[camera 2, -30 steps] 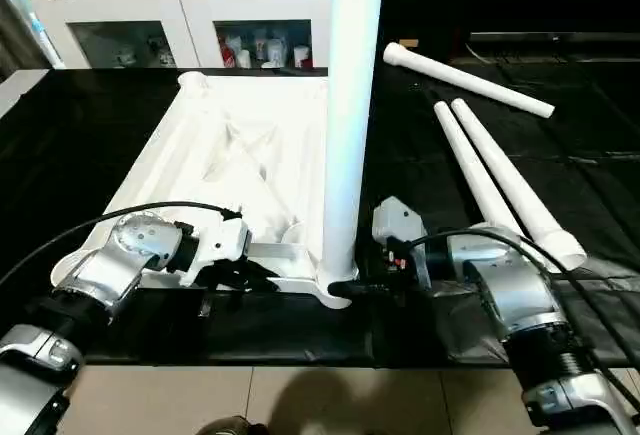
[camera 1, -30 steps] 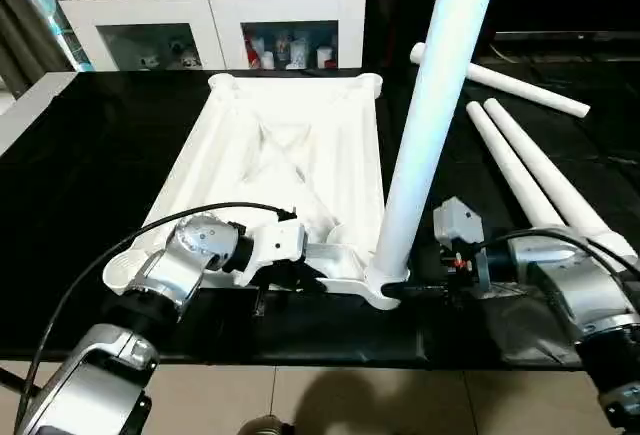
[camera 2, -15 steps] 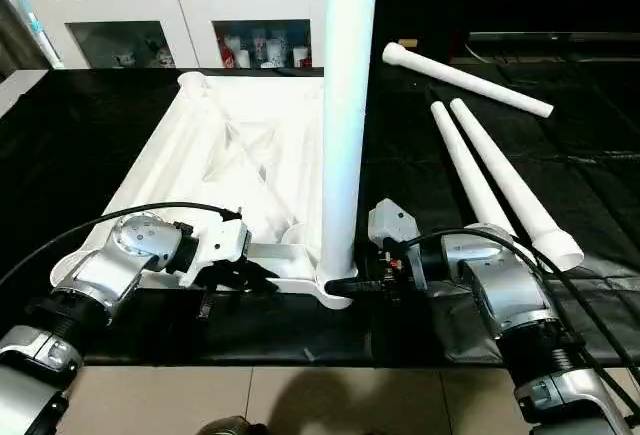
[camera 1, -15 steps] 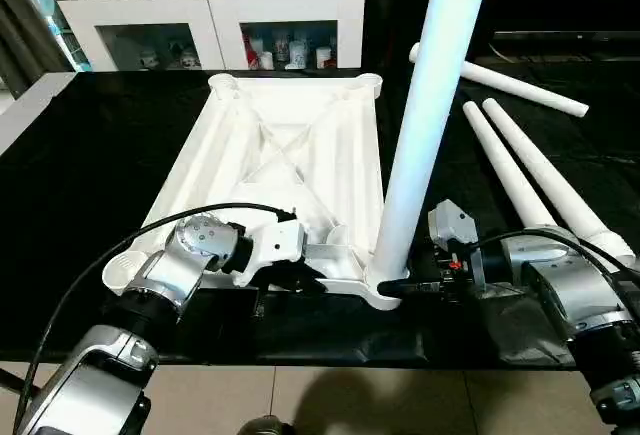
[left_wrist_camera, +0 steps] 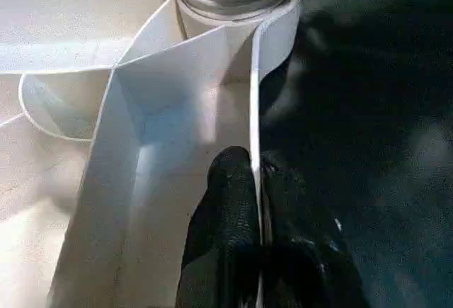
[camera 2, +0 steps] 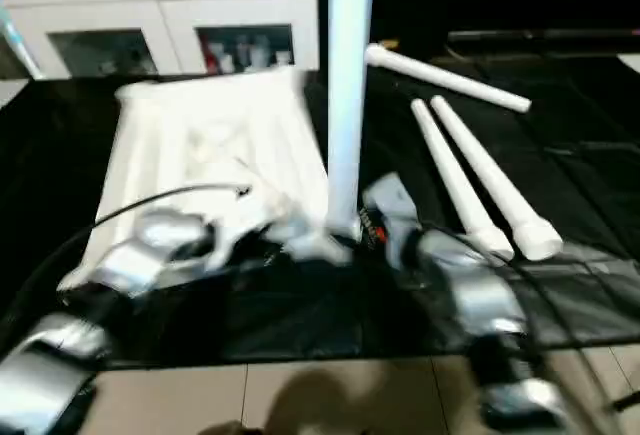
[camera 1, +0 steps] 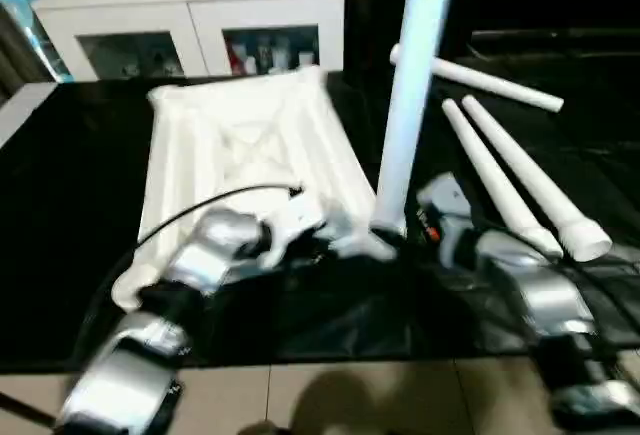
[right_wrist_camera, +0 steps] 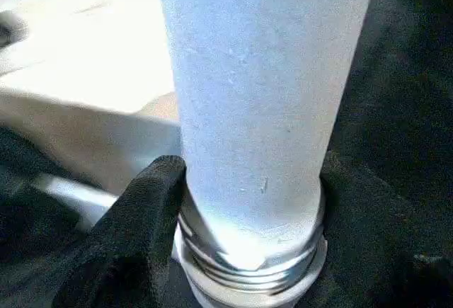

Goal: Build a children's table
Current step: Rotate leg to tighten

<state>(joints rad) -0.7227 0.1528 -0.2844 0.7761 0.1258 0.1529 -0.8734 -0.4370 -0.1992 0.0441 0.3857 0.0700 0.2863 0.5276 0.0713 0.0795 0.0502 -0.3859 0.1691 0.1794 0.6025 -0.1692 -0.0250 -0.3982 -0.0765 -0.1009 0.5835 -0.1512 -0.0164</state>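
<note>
The black table [camera 1: 60, 205] carries everything. The white table top [camera 1: 240, 145] lies upside down on it, ribs up, reaching from near the back edge to near the front edge. 1 leg [camera 1: 405, 115] stands up in the front right corner socket. 3 spare legs [camera 1: 510, 180] lie on the right side.

I am screwing in leg 1. My right pincer [right_wrist_camera: 241, 202] hugs the bottom of the standing leg, a black finger [right_wrist_camera: 141, 209] on each side, just above the threads that show. My left pincer [left_wrist_camera: 255, 209] is pinched tight on the top's thin front edge wall, and the top is swinging round with it.

Next I think I must twist the leg until the threads go down inside.

I see no words or labels.
</note>
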